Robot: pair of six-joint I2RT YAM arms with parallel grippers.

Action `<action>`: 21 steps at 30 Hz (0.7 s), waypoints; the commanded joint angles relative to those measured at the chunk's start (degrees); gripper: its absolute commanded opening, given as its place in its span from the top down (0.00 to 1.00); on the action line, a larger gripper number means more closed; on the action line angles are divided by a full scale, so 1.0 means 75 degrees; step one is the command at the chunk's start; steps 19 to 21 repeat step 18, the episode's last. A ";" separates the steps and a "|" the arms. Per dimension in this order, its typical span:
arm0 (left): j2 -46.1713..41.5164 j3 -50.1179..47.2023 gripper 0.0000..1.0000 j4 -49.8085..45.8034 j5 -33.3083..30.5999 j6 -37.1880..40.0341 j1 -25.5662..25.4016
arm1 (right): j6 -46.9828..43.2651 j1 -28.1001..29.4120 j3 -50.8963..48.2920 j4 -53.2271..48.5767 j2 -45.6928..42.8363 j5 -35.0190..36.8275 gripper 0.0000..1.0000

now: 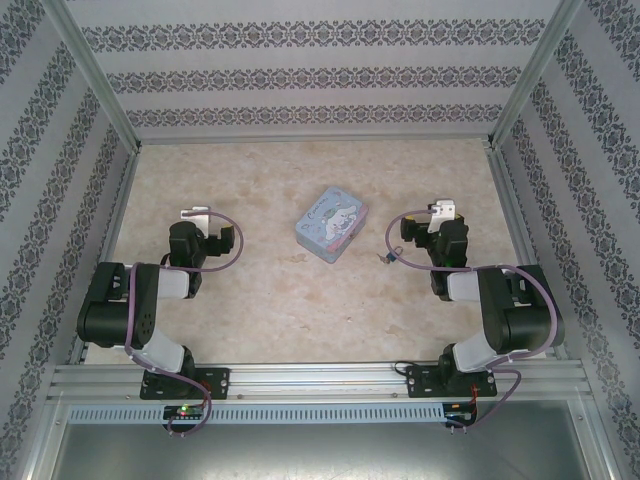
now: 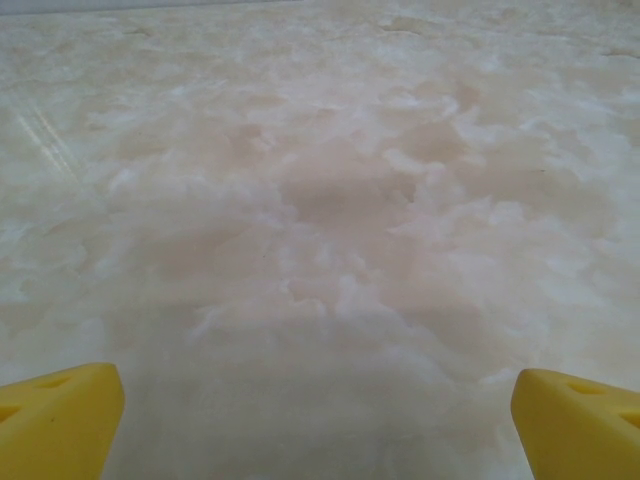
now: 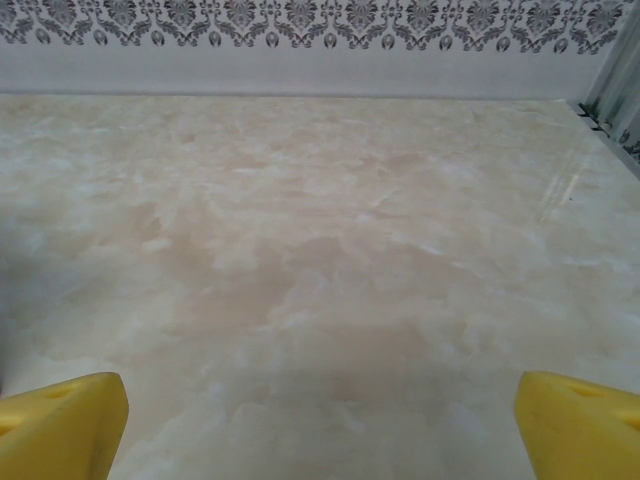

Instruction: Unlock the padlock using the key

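A tiny blue padlock [image 1: 384, 257] lies on the marble tabletop, just right of the pastel-blue tin and close to my right arm's left side. The key is just visible at the padlock's left side. My left gripper [image 1: 197, 214] points toward the far wall at the table's left. In the left wrist view its yellow fingertips [image 2: 60, 420] stand wide apart over bare marble, so the left gripper [image 2: 320, 425] is open and empty. My right gripper [image 1: 440, 211] is at the right; in its wrist view the right gripper [image 3: 320, 425] is also open, with nothing between its fingertips [image 3: 580, 425].
The pastel-blue tin [image 1: 331, 224] with a cartoon dog sits mid-table between the arms. Patterned walls with metal posts [image 1: 512, 90] enclose the table on three sides. Purple cables [image 1: 400, 235] loop off both arms. Bare marble [image 3: 320, 250] stretches ahead of each gripper to the back wall.
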 commanded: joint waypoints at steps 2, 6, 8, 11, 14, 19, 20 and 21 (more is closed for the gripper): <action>0.0009 0.0018 0.00 0.0310 0.0124 -0.0125 0.0049 | -0.0063 -0.0014 -0.0001 0.0046 -0.0061 0.0175 0.02; 0.0009 0.0027 0.00 0.0293 0.0130 -0.0125 0.0049 | -0.0062 -0.0031 0.0014 0.0019 -0.0054 0.0150 0.02; 0.0005 0.0024 0.00 0.0290 0.0125 -0.0130 0.0049 | -0.0041 -0.0064 0.0037 -0.0011 -0.0053 0.0053 0.02; 0.0009 0.0028 0.00 0.0283 0.0117 -0.0134 0.0049 | 0.0003 -0.0123 0.0111 -0.0106 -0.0018 -0.0056 0.02; 0.0006 0.0051 0.00 0.0267 0.0113 -0.0136 0.0049 | 0.0061 -0.0237 0.0123 -0.0131 -0.0006 -0.0272 0.02; 0.0000 0.0039 0.00 0.0282 0.0107 -0.0138 0.0049 | 0.0043 -0.0236 0.0058 -0.0087 -0.0077 -0.0272 0.02; 0.0000 0.0039 0.00 0.0282 0.0107 -0.0138 0.0049 | 0.0043 -0.0236 0.0058 -0.0087 -0.0077 -0.0272 0.02; 0.0000 0.0039 0.00 0.0282 0.0107 -0.0138 0.0049 | 0.0043 -0.0236 0.0058 -0.0087 -0.0077 -0.0272 0.02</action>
